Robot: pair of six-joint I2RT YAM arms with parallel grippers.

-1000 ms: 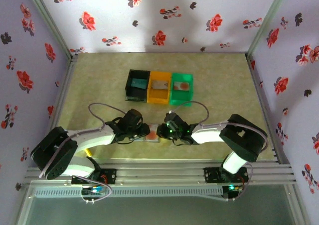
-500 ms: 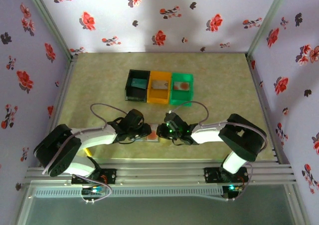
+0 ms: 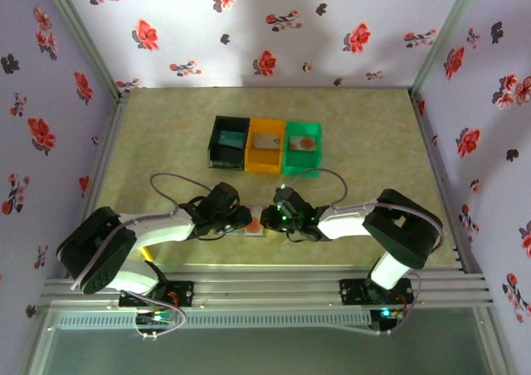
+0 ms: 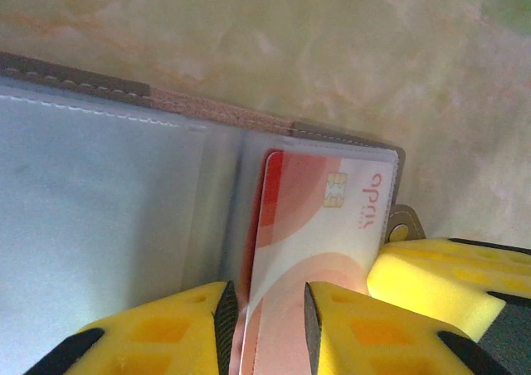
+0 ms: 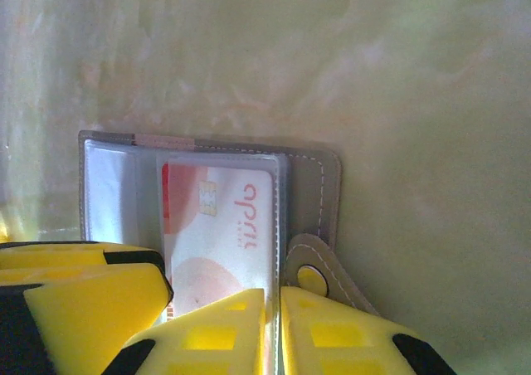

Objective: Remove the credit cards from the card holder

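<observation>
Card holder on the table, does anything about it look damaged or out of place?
Nothing stands out. The card holder lies open and flat on the table, its stitching and snap tab look intact, and the red-and-white card sits straight in its clear sleeve.

Our left end effector [image 3: 246,220] and right end effector [image 3: 267,219] nearly touch over the card holder [image 5: 323,184]. Behind them three bins [image 3: 265,145] block the middle of the table [image 3: 373,143]; we see both flanks open.
</observation>
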